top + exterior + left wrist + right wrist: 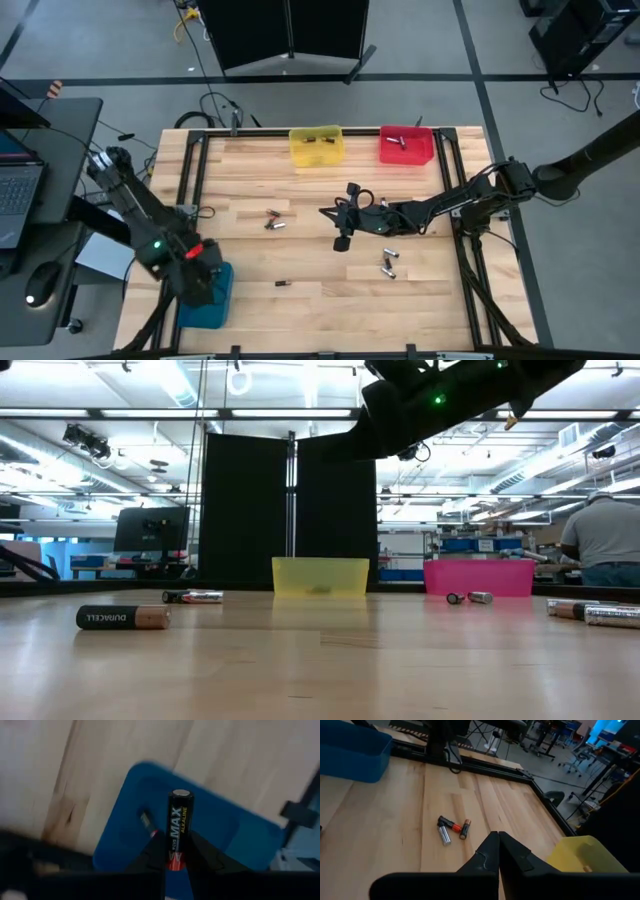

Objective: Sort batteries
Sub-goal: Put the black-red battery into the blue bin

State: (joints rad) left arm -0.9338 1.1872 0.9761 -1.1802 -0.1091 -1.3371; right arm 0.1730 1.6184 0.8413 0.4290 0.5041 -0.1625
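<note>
Left gripper (175,851) clamps a black battery (178,827) upright above the blue bin (235,837), likely poised to drop it in. Right gripper (498,842), closed and empty, hovers mid-table; loose batteries (451,827) lie beyond that bin.

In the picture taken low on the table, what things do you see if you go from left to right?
Copper-tipped black battery → red and black battery pair → yellow bin → pink bin with two small batteries in front → batteries at the right edge.
</note>
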